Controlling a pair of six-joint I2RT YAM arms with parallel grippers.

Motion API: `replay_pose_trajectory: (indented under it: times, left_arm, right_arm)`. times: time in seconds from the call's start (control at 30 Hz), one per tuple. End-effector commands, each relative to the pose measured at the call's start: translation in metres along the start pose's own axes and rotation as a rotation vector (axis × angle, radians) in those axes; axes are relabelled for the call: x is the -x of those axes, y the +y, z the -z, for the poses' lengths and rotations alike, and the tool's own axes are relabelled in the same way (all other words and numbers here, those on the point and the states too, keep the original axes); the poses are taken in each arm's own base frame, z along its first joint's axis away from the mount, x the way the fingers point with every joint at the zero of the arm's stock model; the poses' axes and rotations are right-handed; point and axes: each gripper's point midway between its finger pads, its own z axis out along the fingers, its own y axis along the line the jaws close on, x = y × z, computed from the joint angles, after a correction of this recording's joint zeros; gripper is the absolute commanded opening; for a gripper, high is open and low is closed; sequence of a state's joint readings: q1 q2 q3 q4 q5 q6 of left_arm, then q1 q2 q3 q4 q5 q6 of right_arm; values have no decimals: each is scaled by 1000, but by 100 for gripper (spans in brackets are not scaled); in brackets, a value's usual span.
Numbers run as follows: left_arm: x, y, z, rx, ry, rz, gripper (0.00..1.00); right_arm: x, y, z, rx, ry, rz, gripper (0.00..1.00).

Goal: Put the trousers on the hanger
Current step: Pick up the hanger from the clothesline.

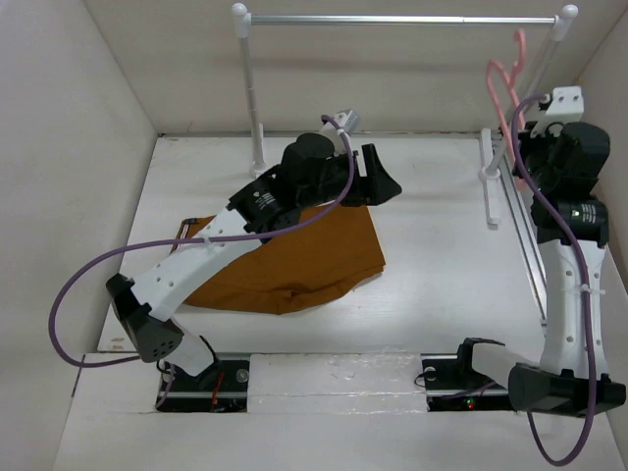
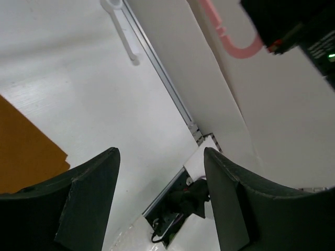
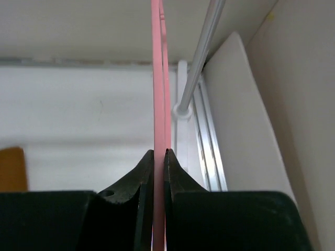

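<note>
Holding the hanger: the right gripper (image 3: pixel 159 154) is pinched tight on the hanger (image 3: pixel 158 78). Its thin pink bar is seen edge-on and runs from between the fingers toward 12 o'clock in the right wrist view.
Hanger place: at about 2 o'clock of the table (image 1: pixel 442 265) in the top view, raised off the surface beside the right post of the rail (image 1: pixel 402 19). I cannot tell whether the hook touches the rail.
Left gripper (image 2: pixel 161 154): spread wide with nothing between the fingers. It hangs above bare table just past the far right corner of the cloth.
Trousers (image 1: pixel 294 260): lying flat and bunched on the table at about 9 o'clock of its centre, partly under the left arm and well apart from the hanger. No part is lifted.
Step in hand: by my reading, the left arm has to take up the cloth while the right arm presents the hanger. The task looks barely begun.
Doing it well: bring the open fingers down on an edge toward 7 o'clock of where they hang, and pinch through all the layers so the legs rise together. Turn the hanger so its lower bar faces the cloth, then drape the trousers across that bar near their middle.
Watch for: a one-layer pinch could let the rest slide off. The thin bar may also twist in so narrow a clamp once weight comes on it.
</note>
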State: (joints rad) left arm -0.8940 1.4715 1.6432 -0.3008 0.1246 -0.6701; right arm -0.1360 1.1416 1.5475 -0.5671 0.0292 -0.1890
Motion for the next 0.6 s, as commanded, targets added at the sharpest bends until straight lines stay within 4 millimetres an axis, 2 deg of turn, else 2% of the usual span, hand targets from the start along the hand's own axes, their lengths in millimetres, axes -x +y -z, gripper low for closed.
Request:
replay_pose_trajectory:
  times: [0.0, 0.03, 0.07, 0.1, 0.13, 0.17, 0.2, 0.27, 0.33, 0.37, 0.5, 0.57]
  left_arm:
    - [4, -34, -5, -109, 25, -2, 62]
    - [0, -35, -14, -117, 46, 5, 62]
    - [6, -42, -16, -140, 33, 9, 62]
    - [4, -49, -20, -156, 39, 16, 62]
    - [4, -48, -29, -155, 42, 19, 62]
    - [8, -57, -31, -174, 31, 18, 62]
    - [9, -61, -45, -185, 42, 29, 63]
    - [8, -62, -49, -188, 47, 35, 63]
    - [2, -56, -67, -172, 64, 63, 63]
    - [0, -53, -72, -164, 66, 77, 63]
    - [-11, -42, -99, -143, 79, 138, 63]
    - [-8, -49, -106, -182, 65, 161, 63]
  right_arm:
    - [-17, 9, 3, 12, -8, 14, 0]
    - [-36, 19, 1, 38, 24, 28, 0]
    - [-40, 20, 4, 40, 24, 31, 0]
    - [-40, 25, 12, 54, 6, 34, 0]
    - [-43, 29, 16, 67, 0, 44, 0]
    - [-55, 40, 19, 100, 17, 52, 0]
    - [-63, 56, 31, 153, 11, 61, 0]
    - [-79, 64, 33, 174, 39, 68, 0]
    - [-90, 74, 44, 200, 41, 67, 0]
    - [-105, 80, 45, 211, 66, 72, 0]
    - [-122, 98, 53, 270, 87, 70, 0]
    - [-126, 102, 55, 280, 101, 72, 0]
